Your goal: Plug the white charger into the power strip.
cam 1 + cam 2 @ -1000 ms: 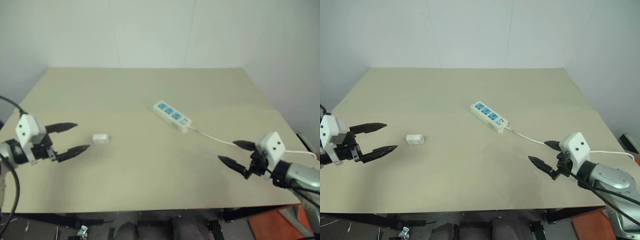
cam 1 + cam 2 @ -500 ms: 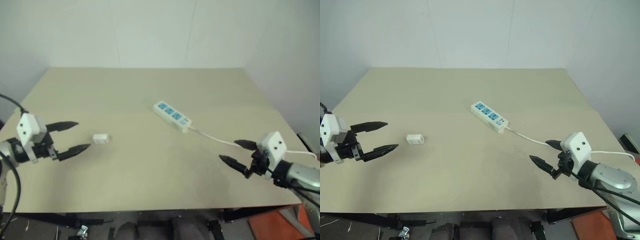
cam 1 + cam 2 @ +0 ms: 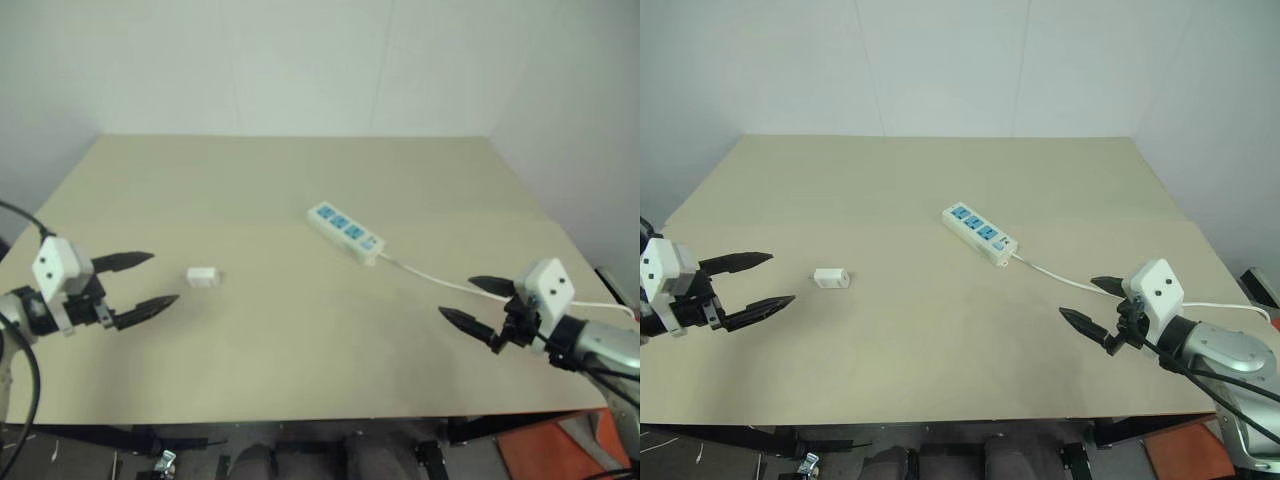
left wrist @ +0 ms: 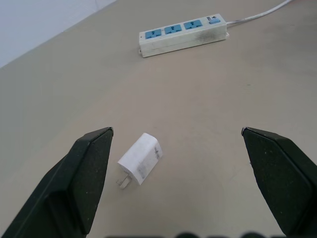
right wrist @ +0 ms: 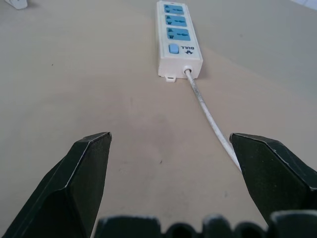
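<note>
White charger [image 4: 140,158] lies on desk [image 3: 300,190] before spread left jaws; power strip [image 5: 178,36] beyond spread right jaws.

The place looked like a robot test room or lab, not a home. A large, plain beige table [image 3: 940,180] stood pushed into a corner of bare white walls [image 3: 940,60] with no pictures, shelves or windows on them. The tabletop carried very little: a power strip [image 3: 979,233] with its thin white cord [image 3: 1060,279] and a small white charger [image 3: 830,278], laid well apart on the bare surface like props for a trial. Nothing domestic or decorative lay among them.
</note>
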`<state>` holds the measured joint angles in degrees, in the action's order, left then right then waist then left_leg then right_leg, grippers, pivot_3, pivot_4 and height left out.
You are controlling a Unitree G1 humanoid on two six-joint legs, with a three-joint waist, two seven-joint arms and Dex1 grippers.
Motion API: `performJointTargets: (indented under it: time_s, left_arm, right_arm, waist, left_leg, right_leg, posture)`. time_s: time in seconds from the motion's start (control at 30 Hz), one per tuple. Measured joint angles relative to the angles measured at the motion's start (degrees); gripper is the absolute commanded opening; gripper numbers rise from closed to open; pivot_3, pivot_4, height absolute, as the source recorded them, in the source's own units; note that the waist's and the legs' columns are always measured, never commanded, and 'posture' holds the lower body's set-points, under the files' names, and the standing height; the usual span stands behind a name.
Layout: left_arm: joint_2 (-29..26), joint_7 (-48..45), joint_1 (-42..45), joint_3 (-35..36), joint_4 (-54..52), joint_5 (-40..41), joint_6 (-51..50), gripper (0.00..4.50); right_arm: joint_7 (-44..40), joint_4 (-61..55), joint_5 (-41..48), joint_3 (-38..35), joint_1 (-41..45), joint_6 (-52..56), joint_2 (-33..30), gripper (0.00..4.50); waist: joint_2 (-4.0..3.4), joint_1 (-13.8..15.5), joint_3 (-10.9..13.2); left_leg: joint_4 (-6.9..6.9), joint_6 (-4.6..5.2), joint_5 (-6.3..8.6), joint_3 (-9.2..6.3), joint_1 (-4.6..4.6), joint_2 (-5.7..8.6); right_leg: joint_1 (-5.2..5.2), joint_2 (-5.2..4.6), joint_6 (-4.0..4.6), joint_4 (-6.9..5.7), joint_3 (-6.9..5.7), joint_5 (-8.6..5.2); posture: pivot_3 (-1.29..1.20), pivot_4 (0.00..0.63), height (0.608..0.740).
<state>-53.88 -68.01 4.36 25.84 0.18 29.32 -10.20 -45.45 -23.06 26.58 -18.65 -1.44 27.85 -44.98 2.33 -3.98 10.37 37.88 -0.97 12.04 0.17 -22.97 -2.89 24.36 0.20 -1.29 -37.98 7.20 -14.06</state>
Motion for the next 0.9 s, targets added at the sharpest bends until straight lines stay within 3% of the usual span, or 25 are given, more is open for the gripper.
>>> performJointTargets:
  time_s: [0.17,0.23,0.43,0.53,0.73,0.83,0.9]
  left_arm:
    - [0.14,0.58,-0.14,0.02,-0.7,0.0,-0.01,4.5]
    - [0.29,0.95,0.28,-0.27,-0.83,-0.02,-0.04,4.5]
    - [0.9,1.08,7.42,-7.08,-2.46,-0.53,-0.12,4.5]
    - [0.87,1.1,11.03,-10.24,-3.04,-1.72,-0.2,4.5]
    - [-0.11,0.19,12.83,-14.56,-4.53,-5.04,0.24,4.5]
    - [-0.1,-0.16,12.8,-14.75,-4.87,-5.39,0.32,4.5]
    - [-0.1,-0.17,12.79,-14.74,-5.25,-5.4,0.49,4.5]
  right_arm:
    - [0.69,1.68,-1.28,0.77,2.14,-0.39,0.48,4.48]
    - [1.1,6.14,-3.31,3.93,6.73,-1.48,1.75,4.48]
    - [1.76,36.03,-13.41,17.62,30.25,-9.85,10.94,4.48]
    - [1.78,53.68,-17.75,20.92,41.16,-16.27,14.93,4.48]
    - [0.34,77.86,-24.29,24.71,53.62,-25.68,18.7,4.48]
    - [-2.5,83.72,-25.87,25.15,56.98,-26.76,18.79,3.87]
    - [-3.39,85.45,-26.46,25.46,57.97,-27.27,18.86,3.17]
  waist:
    - [0.0,0.0,0.0]
    - [0.04,-0.33,-0.02]
    - [0.06,-1.42,0.03]
    - [0.03,-1.64,0.04]
    - [0.03,-1.72,0.04]
    - [0.03,-1.63,0.04]
    - [0.03,-1.65,0.04]
  left_leg:
    - [0.0,0.0,0.0,0.0,0.0,0.01]
    - [0.0,0.0,0.0,0.03,0.07,0.01]
    - [0.0,0.09,-0.06,0.04,0.08,0.06]
    - [0.0,0.11,-0.07,0.01,0.01,0.06]
    - [-0.17,0.18,-0.01,-0.05,-0.35,0.05]
    - [-0.2,0.23,0.06,-0.06,-0.42,0.08]
    - [-0.2,0.23,0.06,-0.06,-0.39,0.12]
  right_leg:
    - [-0.01,0.0,-0.05,0.03,0.01,0.03]
    - [-0.02,0.0,0.03,0.03,0.06,0.0]
    - [-0.02,0.02,-0.01,-0.01,0.07,0.27]
    - [0.0,0.05,-0.19,0.02,0.08,0.37]
    - [0.17,0.02,0.2,0.35,0.0,0.52]
    - [0.17,-0.09,0.19,0.45,-0.07,0.51]
    - [0.13,-0.14,0.19,0.44,-0.09,0.5]
  posture:
    - [0.0,0.15,0.74]
    - [0.0,0.15,0.74]
    - [0.0,0.15,0.74]
    - [0.0,0.15,0.74]
    - [0.0,0.15,0.74]
    - [0.0,0.15,0.74]
    - [0.0,0.15,0.74]
